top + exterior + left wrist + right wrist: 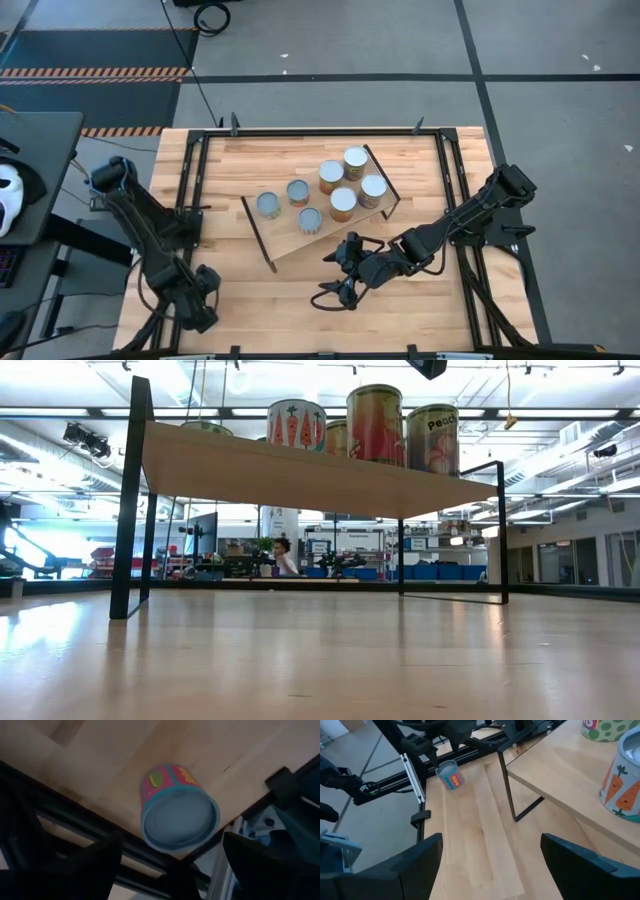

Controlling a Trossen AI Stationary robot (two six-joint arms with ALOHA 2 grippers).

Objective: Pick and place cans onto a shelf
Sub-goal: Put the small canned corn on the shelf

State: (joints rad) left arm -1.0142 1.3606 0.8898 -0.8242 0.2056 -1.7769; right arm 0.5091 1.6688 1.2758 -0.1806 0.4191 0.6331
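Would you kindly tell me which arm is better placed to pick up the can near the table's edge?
Left. The open left tool faces the loose can directly, framed between its fingers. The right tool hovers open by the shelf, farther from that can.

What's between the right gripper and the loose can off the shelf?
Bare tabletop only, from right gripper to can, per right wrist view.

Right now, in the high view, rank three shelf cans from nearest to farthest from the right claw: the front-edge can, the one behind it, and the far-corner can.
From the open right claw:
1. Front-edge can, at the near edge of the shelf.
2. Can behind it, mid-shelf, toward the left.
3. Far-corner can, at the back.
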